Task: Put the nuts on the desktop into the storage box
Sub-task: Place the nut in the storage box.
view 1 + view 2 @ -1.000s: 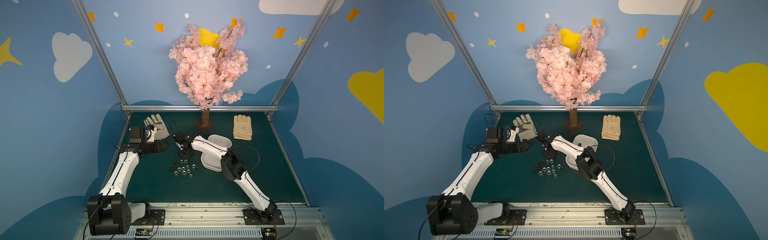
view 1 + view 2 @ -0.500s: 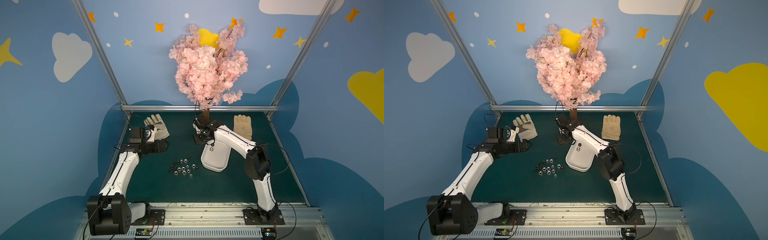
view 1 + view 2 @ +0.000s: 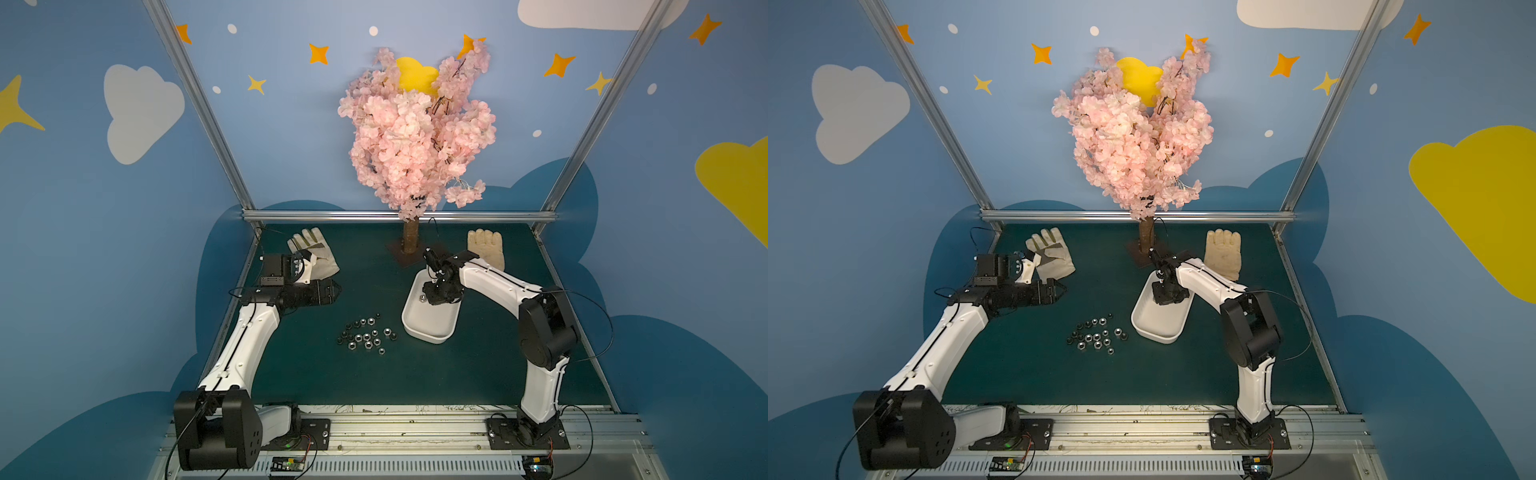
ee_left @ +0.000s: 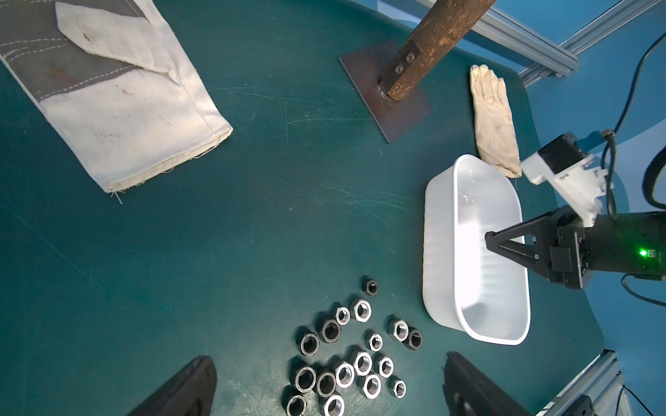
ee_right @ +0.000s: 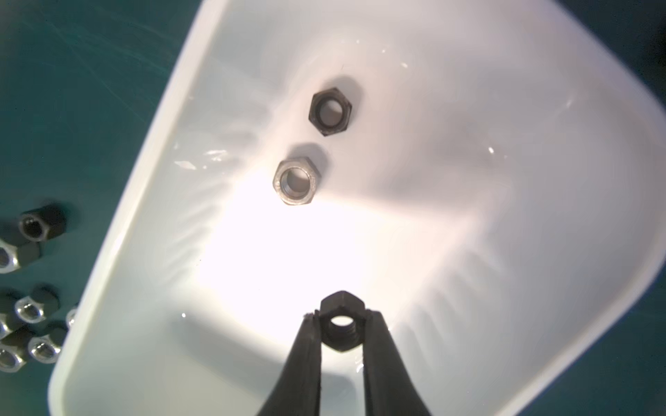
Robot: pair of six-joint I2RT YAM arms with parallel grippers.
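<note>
Although the desktop (image 3: 374,386) shows plenty of bare green, the work is gathered near its middle. From its base on the front rail the right arm (image 3: 498,286) rises to a raised elbow. Its forearm then slopes down over the far half of the storage box (image 5: 144,201), with the wrist turned so the fingers point into it. The left arm (image 3: 245,345) stretches forward on its own side. Its left gripper (image 4: 326,385) hangs above the table short of the pile, jaws spread wide and empty. The white box lies just beside the loose nuts (image 3: 368,334), a cluster on the green with several touching. Two more lie flat and apart on the box floor, a black one (image 5: 329,111) and a silver one (image 5: 296,182). Smallest is the held nut (image 5: 340,326), black. The right gripper (image 5: 341,316) is closed almost fully on two opposite sides of it, above the box floor, with its hole facing the wrist camera. These pieces look dense, rigid and smooth. They should not deform, but they may twist out if caught on their corners, so opposite flats are the place to pinch. On hard plastic a dropped one will likely bounce or roll, so a low release seems wise.
</note>
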